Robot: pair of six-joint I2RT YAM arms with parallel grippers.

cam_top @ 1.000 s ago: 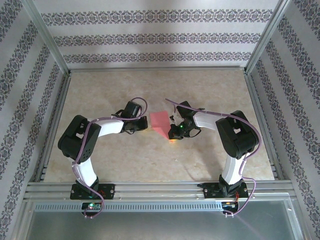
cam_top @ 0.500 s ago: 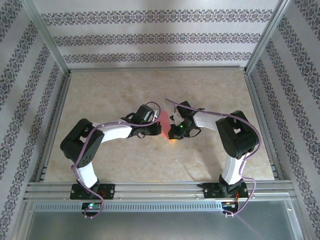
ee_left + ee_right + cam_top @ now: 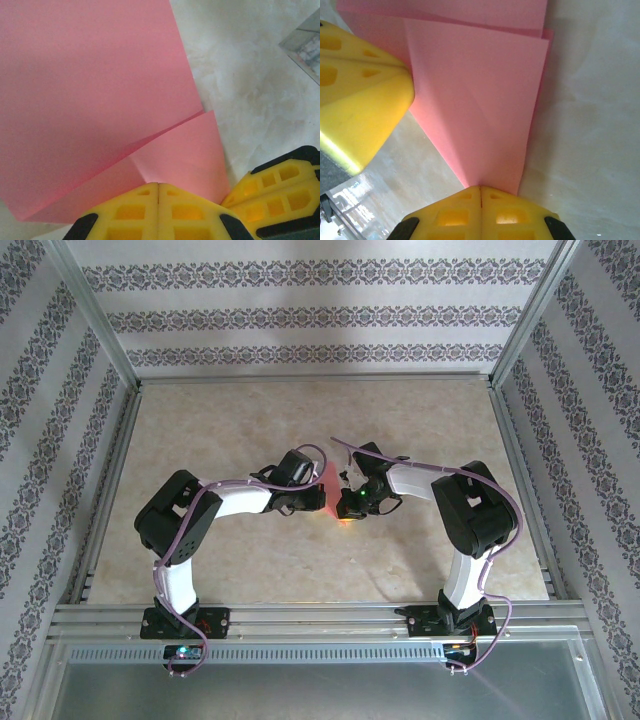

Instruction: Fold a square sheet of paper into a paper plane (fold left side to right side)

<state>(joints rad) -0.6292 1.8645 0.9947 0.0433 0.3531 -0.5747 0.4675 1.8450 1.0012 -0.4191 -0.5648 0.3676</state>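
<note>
The salmon-pink sheet of paper (image 3: pixel 329 475) lies partly folded on the table between the two arms, mostly hidden from above. In the left wrist view the paper (image 3: pixel 90 90) shows a flap folded over with a slanted crease. My left gripper (image 3: pixel 158 187) is shut, its yellow tips pressed on the paper's near edge. In the right wrist view the paper (image 3: pixel 480 100) narrows toward my right gripper (image 3: pixel 480 190), which is shut with its tips on the narrow end. From above, the left gripper (image 3: pixel 316 496) and right gripper (image 3: pixel 345 510) sit almost touching.
The tabletop (image 3: pixel 300 420) is pale marbled beige, fenced by patterned walls and a metal frame (image 3: pixel 320 612) at the near edge. The right gripper's yellow fingers (image 3: pixel 280 195) crowd the left wrist view's lower right corner.
My left arm has swung right from the paper's left side onto the sheet, covering most of it from above. The right arm has stayed in place.
</note>
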